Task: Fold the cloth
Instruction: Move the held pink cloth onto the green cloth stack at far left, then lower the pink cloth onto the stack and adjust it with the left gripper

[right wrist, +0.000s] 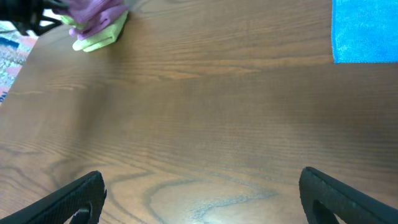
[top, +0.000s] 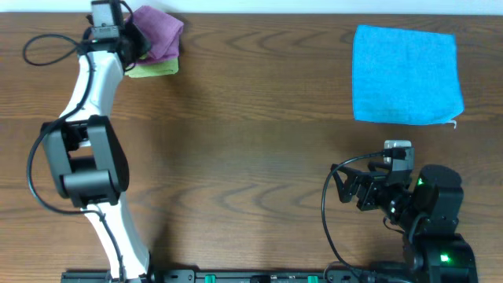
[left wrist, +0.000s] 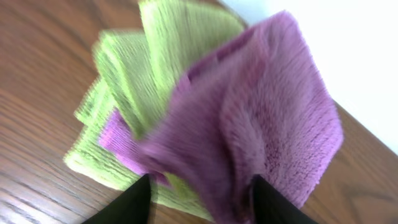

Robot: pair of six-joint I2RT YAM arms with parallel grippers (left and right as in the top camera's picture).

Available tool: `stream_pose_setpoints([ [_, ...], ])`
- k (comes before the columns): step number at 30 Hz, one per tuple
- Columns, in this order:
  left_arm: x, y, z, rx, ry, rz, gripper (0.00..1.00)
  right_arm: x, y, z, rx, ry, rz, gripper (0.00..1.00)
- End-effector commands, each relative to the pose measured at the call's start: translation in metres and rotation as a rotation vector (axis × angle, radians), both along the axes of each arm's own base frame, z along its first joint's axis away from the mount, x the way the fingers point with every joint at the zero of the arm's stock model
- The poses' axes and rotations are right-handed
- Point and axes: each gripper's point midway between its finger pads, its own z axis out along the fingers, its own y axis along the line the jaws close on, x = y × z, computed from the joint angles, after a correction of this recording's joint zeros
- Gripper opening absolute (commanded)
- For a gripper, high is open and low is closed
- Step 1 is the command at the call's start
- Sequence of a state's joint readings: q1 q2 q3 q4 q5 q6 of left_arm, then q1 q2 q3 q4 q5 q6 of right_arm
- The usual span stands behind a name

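The purple square microfibre cloth (top: pixel 161 30) is seen folded on top of a pile of lime-green ribbed cloths (top: pixel 154 69) at the far left corner of the brown wood-grain surface (top: pixel 251 149). A thin strip of a second purple cloth (left wrist: pixel 119 140) is sandwiched among the green layers. The left tool (left wrist: pixel 199 202) is held at the pile, its black fingers (left wrist: pixel 134 202) set apart with a thick fold of the top cloth between them. In the blurred wrist view that fold is not pinched but lies loose. The right tool (right wrist: pixel 202 196) is spread wide above bare wood. A bright blue square cloth (top: pixel 405 75) is laid flat at the far right, well apart from the pile.
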State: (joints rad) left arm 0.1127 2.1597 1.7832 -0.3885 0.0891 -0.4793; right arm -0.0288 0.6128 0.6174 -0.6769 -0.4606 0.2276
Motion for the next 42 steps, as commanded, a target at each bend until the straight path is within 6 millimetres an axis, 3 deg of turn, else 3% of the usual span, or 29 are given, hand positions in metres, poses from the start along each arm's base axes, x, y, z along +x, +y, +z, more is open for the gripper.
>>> stream_pose_setpoints([
  [1, 0.000, 0.010, 0.044, 0.044, -0.073, 0.002, 0.68, -0.001, 0.000, -0.001, 0.015, 0.007, -0.007, 0.99],
  [10, -0.007, 0.009, 0.068, 0.046, -0.099, 0.002, 0.75, -0.001, 0.000, -0.001, 0.015, 0.007, -0.007, 0.99],
  [15, -0.001, -0.006, 0.074, -0.012, -0.138, -0.060, 0.72, -0.001, 0.000, -0.001, 0.015, 0.007, -0.007, 0.99],
  [18, 0.007, -0.019, 0.084, -0.050, -0.192, -0.111, 0.59, -0.001, 0.000, -0.001, 0.015, 0.007, -0.007, 0.99],
  [20, 0.011, -0.026, 0.090, -0.067, -0.219, -0.135, 0.37, -0.001, 0.000, -0.001, 0.015, 0.007, -0.007, 0.99],
  [23, 0.013, -0.030, 0.092, -0.078, -0.231, -0.133, 0.13, -0.001, 0.000, -0.001, 0.015, 0.007, -0.007, 0.99],
  [25, 0.016, -0.033, 0.090, -0.085, -0.236, -0.133, 0.06, -0.001, 0.000, -0.001, 0.015, 0.007, -0.007, 0.99],
  [35, 0.051, -0.040, 0.049, -0.125, -0.286, -0.112, 0.06, -0.001, 0.000, -0.001, 0.015, 0.007, -0.007, 0.99],
  [42, 0.057, -0.030, 0.006, -0.114, -0.233, -0.051, 0.06, -0.001, 0.000, -0.001, 0.015, 0.007, -0.007, 0.99],
])
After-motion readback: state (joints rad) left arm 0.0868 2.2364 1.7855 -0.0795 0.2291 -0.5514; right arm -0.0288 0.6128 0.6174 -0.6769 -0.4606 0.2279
